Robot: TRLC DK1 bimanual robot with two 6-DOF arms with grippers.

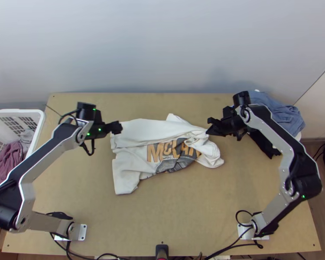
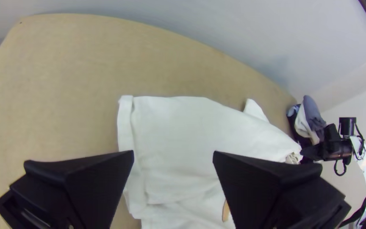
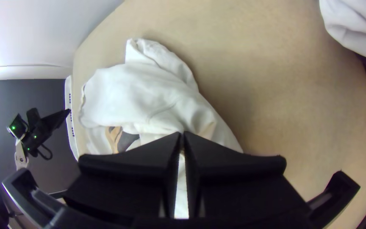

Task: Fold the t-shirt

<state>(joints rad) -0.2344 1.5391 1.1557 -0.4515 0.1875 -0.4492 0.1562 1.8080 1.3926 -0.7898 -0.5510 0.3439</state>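
The white t-shirt [image 1: 138, 154] lies on the table, partly folded over itself, its orange and grey print partly covered and its right part bunched. In the top view my left gripper [image 1: 119, 127] is at the shirt's upper left edge; in the left wrist view this gripper [image 2: 173, 154] stands open above the white cloth [image 2: 183, 140]. At the shirt's upper right is my right gripper [image 1: 209, 126]. The right wrist view has that gripper [image 3: 182, 135] shut on the bunched cloth [image 3: 149, 97], its two fingers together.
A white basket [image 1: 40, 125] with mauve and grey clothes stands at the left. At the table's back right lies a pile of clothes, with blue cloth [image 1: 284, 116] and black cloth [image 1: 263, 145], behind and beside my right gripper.
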